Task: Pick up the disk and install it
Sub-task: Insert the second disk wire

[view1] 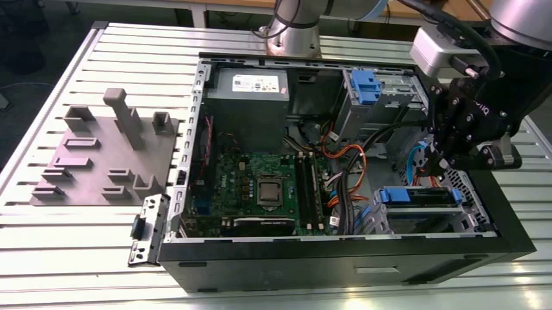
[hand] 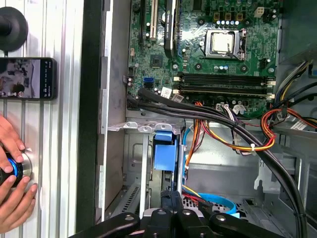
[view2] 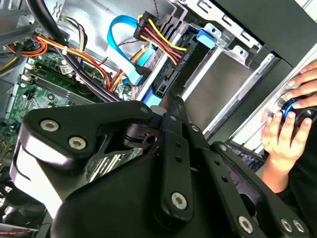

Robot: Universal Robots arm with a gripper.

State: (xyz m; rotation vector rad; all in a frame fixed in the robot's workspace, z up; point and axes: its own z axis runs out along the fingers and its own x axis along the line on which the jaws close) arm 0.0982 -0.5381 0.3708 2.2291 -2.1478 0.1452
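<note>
Inside the case [view1: 345,255], toward the exterior view's right, the disk [view1: 420,197] sits in a drive bay with its blue tab [hand: 163,151] facing the jaws, which hang just above it and apart from it; they are closed.

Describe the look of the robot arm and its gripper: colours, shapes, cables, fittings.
The arm is silver-grey and tubular, with black cables trailing near the wrist. A light grey box-shaped camera sits at the wrist. The gripper is matte black, built of angular linked plates studded with silver screws.
</note>
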